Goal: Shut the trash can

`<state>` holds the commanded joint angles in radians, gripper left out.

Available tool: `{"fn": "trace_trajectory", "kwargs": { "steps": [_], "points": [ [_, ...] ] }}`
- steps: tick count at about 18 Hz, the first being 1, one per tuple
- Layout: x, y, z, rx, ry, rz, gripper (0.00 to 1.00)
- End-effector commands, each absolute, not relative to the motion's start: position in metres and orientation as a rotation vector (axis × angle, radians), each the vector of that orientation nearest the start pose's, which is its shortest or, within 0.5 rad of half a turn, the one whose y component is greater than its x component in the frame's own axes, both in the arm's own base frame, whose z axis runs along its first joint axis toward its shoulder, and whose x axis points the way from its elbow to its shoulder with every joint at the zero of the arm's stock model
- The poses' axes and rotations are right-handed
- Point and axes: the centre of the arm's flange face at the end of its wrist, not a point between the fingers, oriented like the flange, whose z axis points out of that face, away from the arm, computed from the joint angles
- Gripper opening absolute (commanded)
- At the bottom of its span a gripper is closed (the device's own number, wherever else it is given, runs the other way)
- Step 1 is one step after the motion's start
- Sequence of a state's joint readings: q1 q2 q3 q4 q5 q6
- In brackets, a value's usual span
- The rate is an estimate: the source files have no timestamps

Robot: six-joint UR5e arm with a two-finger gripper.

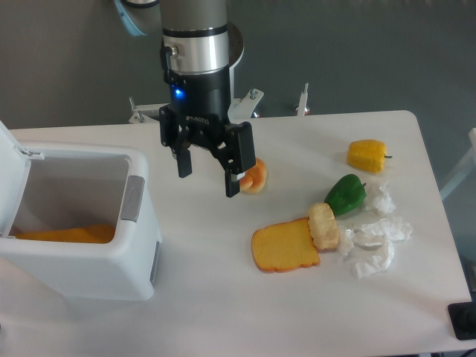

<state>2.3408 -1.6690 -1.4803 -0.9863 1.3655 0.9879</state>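
Observation:
The trash can is a big white boxy bin at the left of the table. Its lid stands raised at the far left, so the top is open, and a grey latch tab sits on its right rim. Something orange lies inside it. My gripper hangs above the table just right of the bin, open, with nothing between its fingers.
An orange piece lies right behind the gripper's right finger. Further right are a toast slice, a pale bread chunk, a green pepper, a yellow pepper and crumpled white paper.

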Motion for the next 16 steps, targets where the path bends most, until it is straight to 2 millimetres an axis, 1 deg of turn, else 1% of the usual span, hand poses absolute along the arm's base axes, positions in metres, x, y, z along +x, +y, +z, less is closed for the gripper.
{"fn": "trace_trajectory", "kwargs": {
  "steps": [2,4,8,9,12,16],
  "points": [
    [-0.288,0.516,0.559,-2.531,0.358,0.382,1.00],
    [-0.283,0.509,0.567,-2.520,0.356,0.394,1.00],
    [-0.285,0.508,0.570,-2.507,0.343,0.382,1.00],
    [-0.284,0.508,0.571,-2.506,0.309,0.369,1.00],
    [-0.280,0.509,0.574,-2.505,0.091,0.296,1.00],
    [-0.275,0.507,0.580,-2.486,-0.092,0.241,1.00]
  ]
}}
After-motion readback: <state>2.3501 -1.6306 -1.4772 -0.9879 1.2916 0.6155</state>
